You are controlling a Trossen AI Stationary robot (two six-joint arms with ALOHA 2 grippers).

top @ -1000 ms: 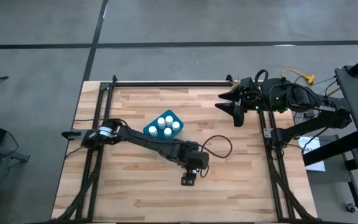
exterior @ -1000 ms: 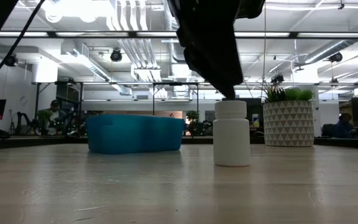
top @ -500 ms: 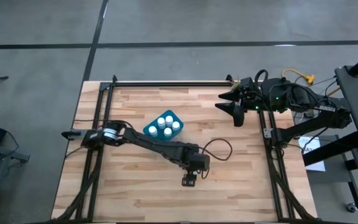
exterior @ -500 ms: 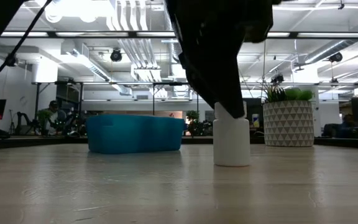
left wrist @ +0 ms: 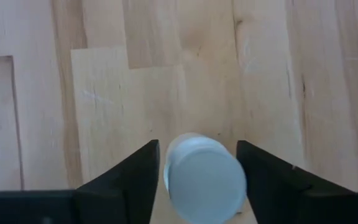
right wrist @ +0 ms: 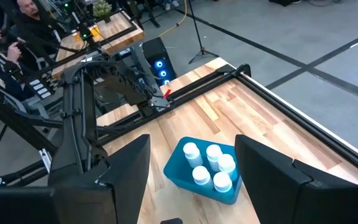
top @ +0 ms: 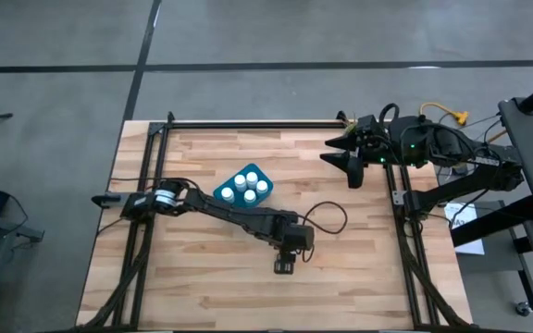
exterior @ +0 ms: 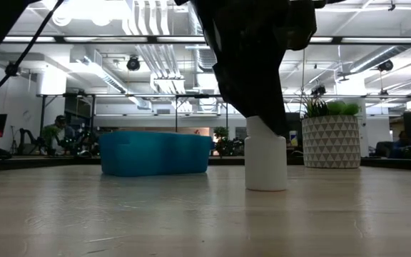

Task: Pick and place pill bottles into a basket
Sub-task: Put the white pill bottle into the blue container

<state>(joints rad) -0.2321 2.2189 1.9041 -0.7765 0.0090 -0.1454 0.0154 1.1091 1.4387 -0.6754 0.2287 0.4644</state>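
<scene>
Grasp step: my left gripper (left wrist: 196, 177) brackets the last pill bottle (left wrist: 204, 177) at lower centre, fingers parted, not yet clamped. Five bottles fill the basket (top: 245, 187) at centre. Next I close, then lift. Right gripper (top: 351, 165) waits, upper right, partly open.

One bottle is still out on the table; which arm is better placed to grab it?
Left. The left gripper is open right over the last pill bottle, a finger on each side of its cap. The right gripper is parked at the table's far right edge, well away from bottle and basket.
</scene>
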